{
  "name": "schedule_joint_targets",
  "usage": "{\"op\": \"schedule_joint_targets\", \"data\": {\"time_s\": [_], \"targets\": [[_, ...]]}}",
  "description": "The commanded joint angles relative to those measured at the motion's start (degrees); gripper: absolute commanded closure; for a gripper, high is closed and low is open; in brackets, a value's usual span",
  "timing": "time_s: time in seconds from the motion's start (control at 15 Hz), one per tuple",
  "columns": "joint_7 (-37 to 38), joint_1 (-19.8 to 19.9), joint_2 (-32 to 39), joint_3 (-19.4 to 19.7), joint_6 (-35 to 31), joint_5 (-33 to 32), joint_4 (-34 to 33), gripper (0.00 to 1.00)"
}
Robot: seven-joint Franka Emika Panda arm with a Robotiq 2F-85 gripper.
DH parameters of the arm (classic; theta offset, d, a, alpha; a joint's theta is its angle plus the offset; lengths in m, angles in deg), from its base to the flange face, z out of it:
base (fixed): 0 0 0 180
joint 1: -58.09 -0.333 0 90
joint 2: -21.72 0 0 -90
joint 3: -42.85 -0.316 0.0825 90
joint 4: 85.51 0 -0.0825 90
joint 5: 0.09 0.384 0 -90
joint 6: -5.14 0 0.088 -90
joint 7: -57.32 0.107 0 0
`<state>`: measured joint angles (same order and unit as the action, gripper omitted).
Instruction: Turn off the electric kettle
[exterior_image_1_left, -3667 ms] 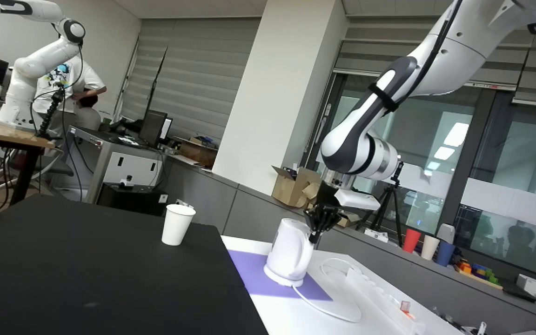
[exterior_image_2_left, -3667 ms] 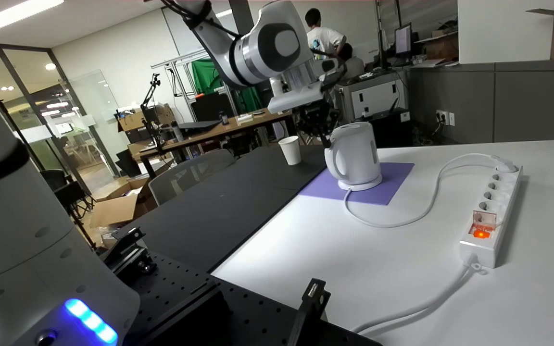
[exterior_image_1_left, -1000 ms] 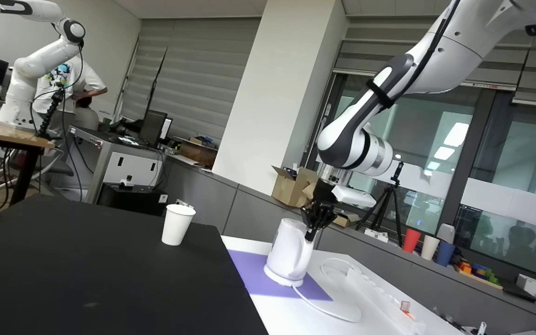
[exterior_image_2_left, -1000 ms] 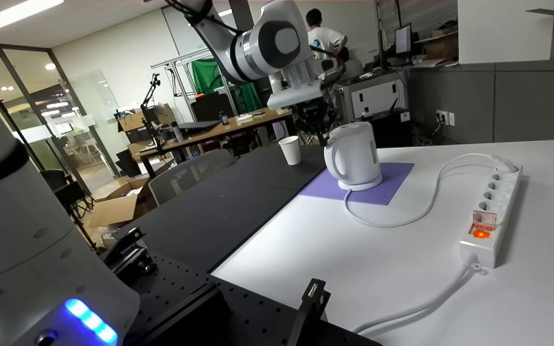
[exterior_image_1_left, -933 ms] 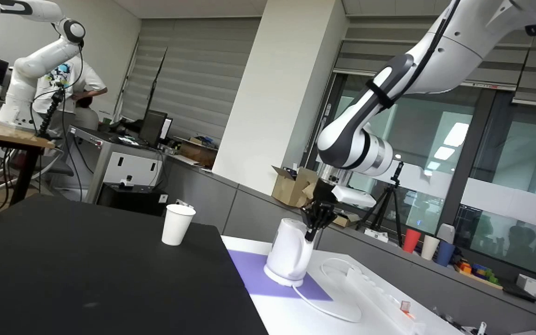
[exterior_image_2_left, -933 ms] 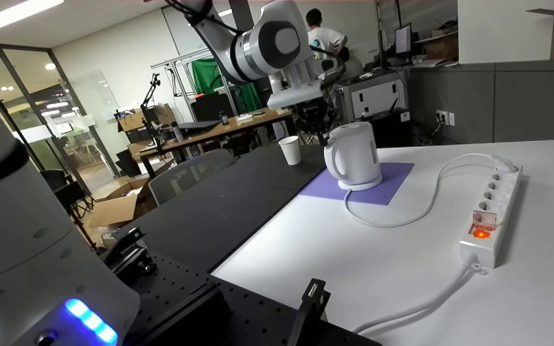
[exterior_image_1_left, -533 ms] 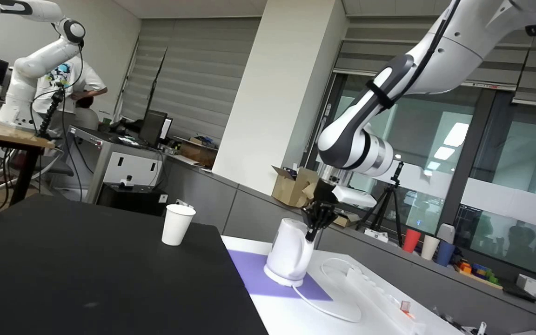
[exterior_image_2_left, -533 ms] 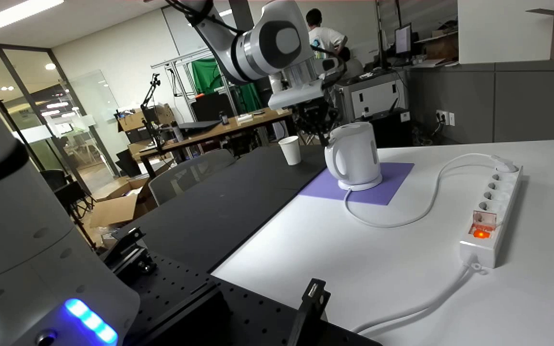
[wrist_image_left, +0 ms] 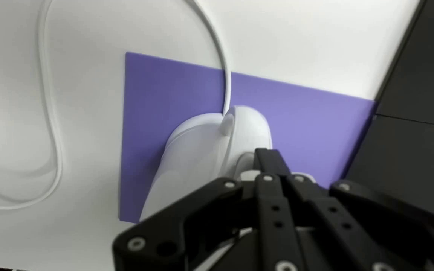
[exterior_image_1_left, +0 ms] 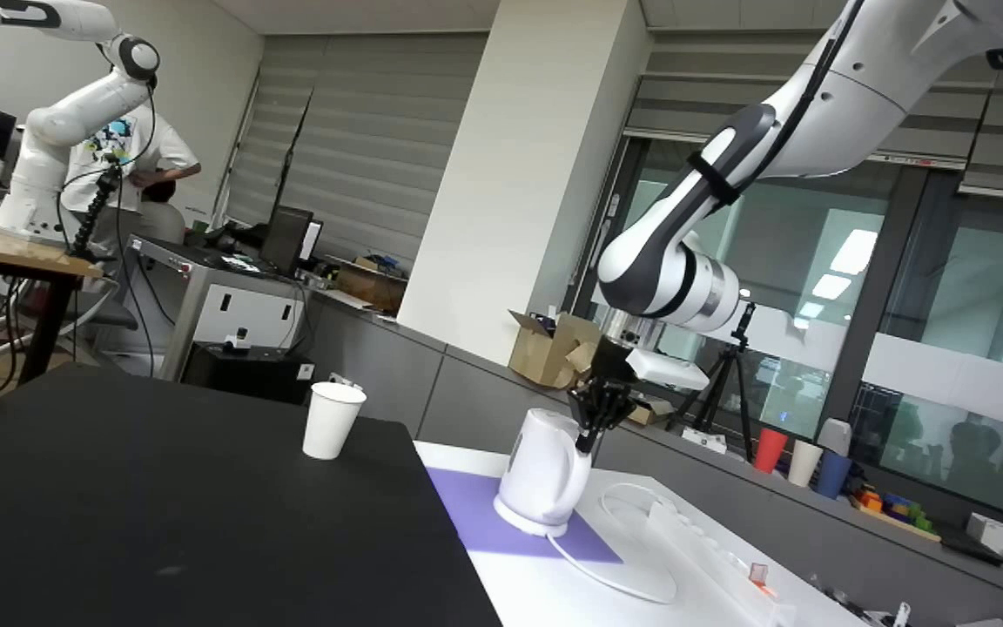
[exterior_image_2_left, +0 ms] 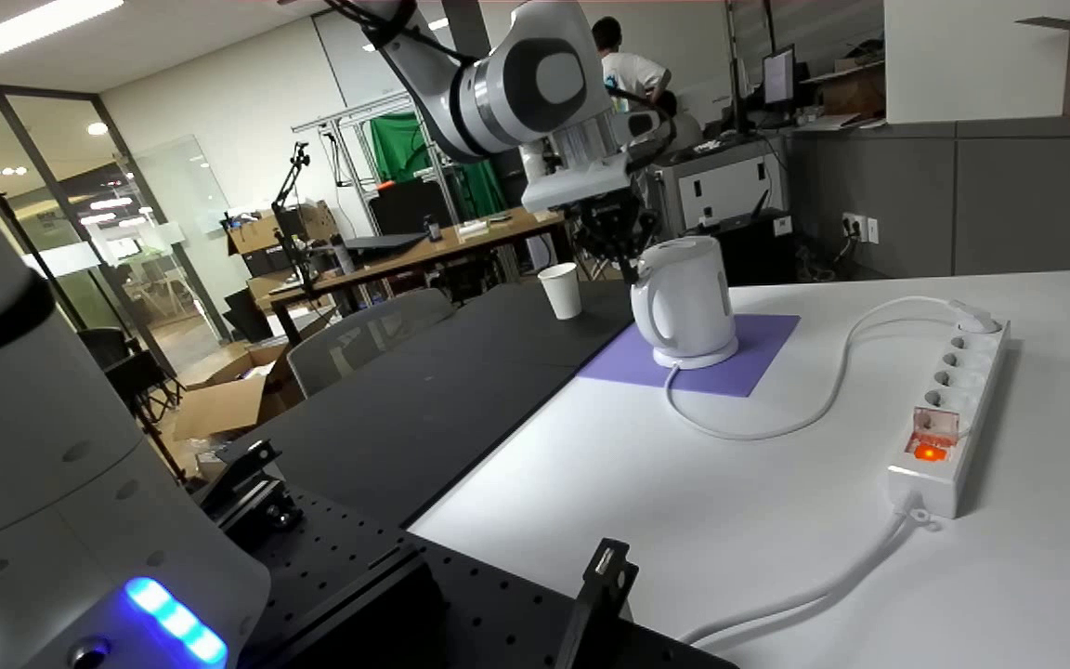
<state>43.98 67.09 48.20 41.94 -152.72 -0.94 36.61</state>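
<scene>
Wrist view, looking down: the electric kettle [wrist_image_left: 198, 162] stands upright on a purple mat [wrist_image_left: 303, 120], its handle [wrist_image_left: 251, 128] running under the gripper [wrist_image_left: 272, 162], which is clenched, its fingertips [wrist_image_left: 264, 160] together with nothing seen between them. They sit at the top of the handle, beside a pale oval [wrist_image_left: 243, 163] that may be a button or switch; whether they touch or merely hover I cannot tell, and in both exterior views the contact is too small to settle it. The shell looks like hard, smooth plastic: stiff, unlikely to crack under a light push, but slick, so a slanting press would probably skid. Its weight depends on the water inside, which cannot be read; nearly empty, it could rock on its base [exterior_image_2_left: 698, 357] if shoved sideways. Turning it off should need no grasp, only a short, straight push from the joined tips. Should it want steadying, the handle is the place to take hold, not the tapering body, which may be hot. Dragging it would also tug the cord [wrist_image_left: 227, 86].
</scene>
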Motion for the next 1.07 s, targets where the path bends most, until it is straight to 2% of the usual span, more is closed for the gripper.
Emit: {"op": "schedule_joint_targets", "data": {"time_s": [0.0,0.27,0.47,1.0], "targets": [[-5.2,4.0,2.5,-3.5,1.1,4.3,-2.7,1.00],[-10.4,7.4,3.4,-6.3,2.8,8.7,-3.8,1.00],[-12.6,8.7,3.6,-6.9,4.2,10.8,-4.5,1.00],[-13.1,8.0,1.5,-6.3,5.6,11.3,-4.0,1.00]]}}
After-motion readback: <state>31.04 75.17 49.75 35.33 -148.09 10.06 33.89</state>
